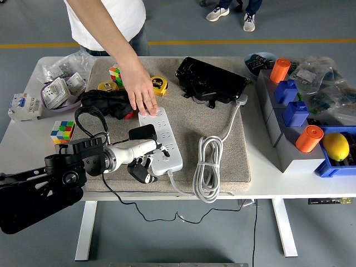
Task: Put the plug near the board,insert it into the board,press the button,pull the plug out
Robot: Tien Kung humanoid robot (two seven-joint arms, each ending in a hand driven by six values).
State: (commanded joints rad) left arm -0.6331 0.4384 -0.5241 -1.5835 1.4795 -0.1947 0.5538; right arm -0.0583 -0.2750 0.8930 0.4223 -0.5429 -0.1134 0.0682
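One hand works here: the left hand (143,158), which has let go of a black plug (142,172) and reaches a fingertip to the button at the near end of the white power strip (162,139). The plug sits in one of the sockets, so the insertion step looks finished; what remains after the button press is pulling the plug out. A black cord trails from it. Beyond the fingers, a person's hand (143,95) presses the strip's far end flat on the mat (222,161).
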